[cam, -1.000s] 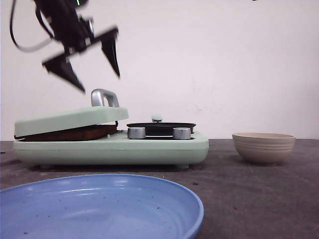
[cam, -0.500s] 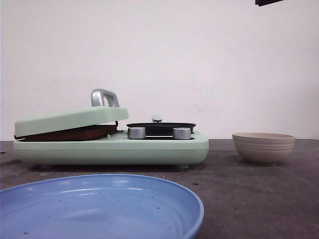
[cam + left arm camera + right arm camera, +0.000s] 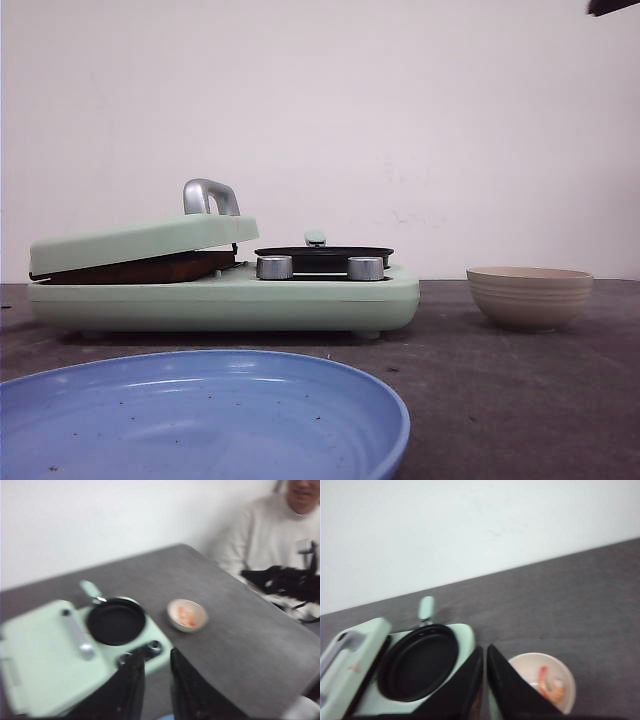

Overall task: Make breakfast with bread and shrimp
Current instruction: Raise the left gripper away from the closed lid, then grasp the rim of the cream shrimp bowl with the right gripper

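Right, shrimp [image 3: 549, 681] sit in the beige bowl [image 3: 542, 680], orange-pink curled pieces piled on the side of the bowl nearer the right arm. Same bowl shows in the left wrist view with shrimp [image 3: 186, 615] visible inside. Bowl stands on the grey table [image 3: 520, 380], well apart from the green breakfast maker [image 3: 225, 290] on its left. Bread [image 3: 140, 268] looks to be the brown edge showing under the tilted press lid [image 3: 140, 240]; lid not fully flat, resting on it. Small black pan [image 3: 417, 661] on the maker has nothing in it. Blue plate [image 3: 200, 415] at the front, nothing on it but specks.

Right gripper [image 3: 485, 680] hangs high above the gap between pan and bowl, fingers nearly together, nothing between them. Left gripper [image 3: 156, 680] is also up high over the maker's front edge, fingers a narrow gap apart, nothing held. A person in a white top [image 3: 270, 535] sits beyond the table's far corner.

Step in hand, by my guess: right arm goes for the shrimp to move them to the pan. To do it well: spread the fingers before descending, come straight down over the pile, not the rim, so the bowl doesn't tip or slide. Pinch one piece gently; small and curled, likely slippery. Lift clear of the rim before crossing to the pan.
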You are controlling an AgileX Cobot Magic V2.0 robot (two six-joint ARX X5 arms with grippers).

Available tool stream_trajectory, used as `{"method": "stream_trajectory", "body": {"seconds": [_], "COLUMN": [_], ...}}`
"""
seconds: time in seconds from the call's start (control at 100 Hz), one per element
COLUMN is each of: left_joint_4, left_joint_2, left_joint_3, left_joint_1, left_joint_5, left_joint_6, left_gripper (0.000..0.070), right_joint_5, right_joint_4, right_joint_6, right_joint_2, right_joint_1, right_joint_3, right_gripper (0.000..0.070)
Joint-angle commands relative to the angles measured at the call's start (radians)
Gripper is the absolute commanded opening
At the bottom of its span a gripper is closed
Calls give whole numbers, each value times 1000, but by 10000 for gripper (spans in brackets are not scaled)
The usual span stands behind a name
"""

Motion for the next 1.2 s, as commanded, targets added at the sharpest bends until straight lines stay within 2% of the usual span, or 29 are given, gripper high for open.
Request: {"method": "stream_trajectory", "body": {"seconds": [0.0, 0.07, 0.15, 0.22, 0.27, 0.69, 0.84, 1.19], "left_joint_4": [3, 2, -1, -3, -7, -38, -43, -83], "left_joint_2": [-16, -40, -60, -71, -76, -79, -79, -80], "left_joint_3": [18, 18, 18, 18, 18, 18, 18, 18], "left_joint_1": [-5, -5, -5, -5, -5, -5, -5, -5], "left_joint_5": [-54, -84, -89, -87, -86, -83, -82, -83], "left_joint_6": [32, 32, 32, 32, 32, 32, 31, 27], "left_gripper": [11, 11, 11, 11, 11, 11, 11, 11], "right_joint_5": [-68, -138, -191, -198, -185, -142, -142, -142], "right_joint_4": [-62, -117, -170, -205, -221, -194, -166, -137], "right_joint_6": [5, -13, -14, -15, -31, -64, -58, -6], "right_joint_2": [74, 153, 245, 322, 373, 655, 722, 827], "right_joint_1": [-60, -110, -139, -148, -149, -148, -149, -148], "right_joint_3": [64, 121, 174, 208, 224, 233, 233, 233], "right_gripper": [6, 39, 176, 292, 320, 315, 183, 181]}}
